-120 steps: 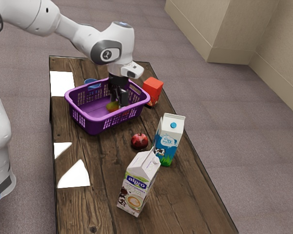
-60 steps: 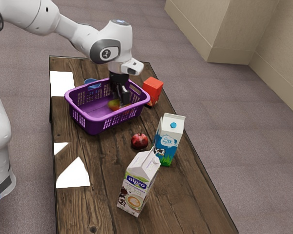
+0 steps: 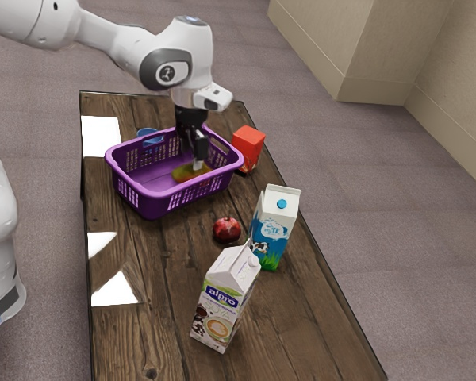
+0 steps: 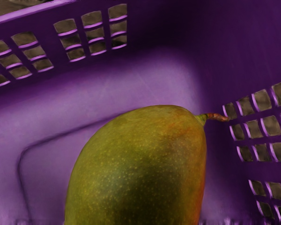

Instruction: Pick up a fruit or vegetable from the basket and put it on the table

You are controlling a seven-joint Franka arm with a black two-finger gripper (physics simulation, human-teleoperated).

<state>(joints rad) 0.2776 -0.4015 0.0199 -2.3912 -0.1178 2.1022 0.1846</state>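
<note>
Mango (image 4: 140, 164), and it's down inside the purple basket (image 3: 149, 203), lying on its side with the stem toward a slotted wall! Straight above comes the gripper (image 3: 197, 165), reaching in over the rim, and the reason looks plain: those high walls shut off a side approach, so a steep one makes sense. Clamped on the fruit or standing apart from it? Cannot tell from these views, so no grasp gets called here. That long, rounded body probably asks for a hold across its narrower width, near the middle, since a pinch toward the tapering stem end could let smooth skin slip. The nearby walls matter too; a crooked lift might scrape the plastic or drag the basket along. Out on the wooden table (image 3: 159, 270), a pomegranate (image 3: 227, 230) sits just beside the milk carton (image 3: 272, 230), with the soy carton (image 3: 224, 302) near as well, both upright and tall enough to topple if bumped. Best landing, by this reckoning, is the wood on the basket's exterior-view lower left, away from those cartons, set down gently on its side, because a rounded fruit dropped from height may well roll.
</note>
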